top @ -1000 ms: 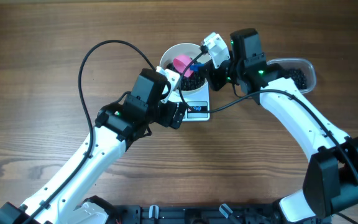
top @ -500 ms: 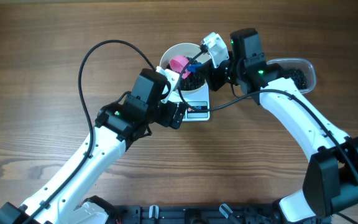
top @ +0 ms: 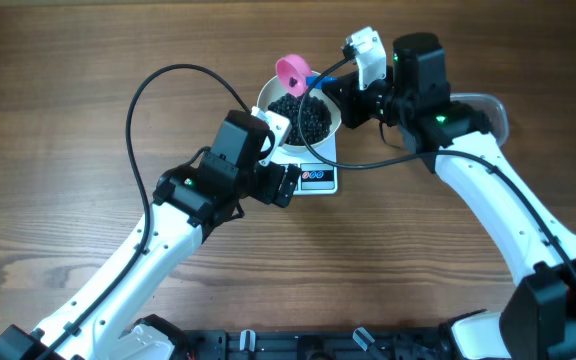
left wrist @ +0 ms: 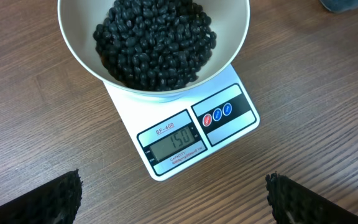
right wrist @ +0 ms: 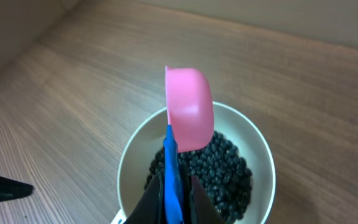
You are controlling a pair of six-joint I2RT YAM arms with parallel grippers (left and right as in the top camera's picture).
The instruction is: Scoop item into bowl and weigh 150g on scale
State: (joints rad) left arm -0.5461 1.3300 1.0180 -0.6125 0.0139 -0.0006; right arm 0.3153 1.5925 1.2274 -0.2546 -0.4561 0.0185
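Glossy black beans (left wrist: 154, 43) heap in a round white bowl (left wrist: 236, 31) on a flat scale (left wrist: 173, 158); right gripper (right wrist: 174, 190) pinches a pink scoop (right wrist: 191, 118), left gripper (left wrist: 176, 199) spread wide.

- We see the bowl (left wrist: 79, 56) of beans (left wrist: 154, 37) seated on the scale (left wrist: 229, 134), so it can only be entered from above. The pink scoop (top: 290, 70) hangs over its far rim.
- The right gripper (right wrist: 169, 199) (clamped on the scoop's blue handle (right wrist: 170, 162)) and its arm crowd the bowl's right side.
- The left gripper (left wrist: 173, 205) stands at the scale's display edge with its jaws wide, blocking the near side.
- The left arm's black cable (top: 140, 95) loops above the table left of the bowl.
- We find bare table (top: 68, 60) far left and beyond the bowl.
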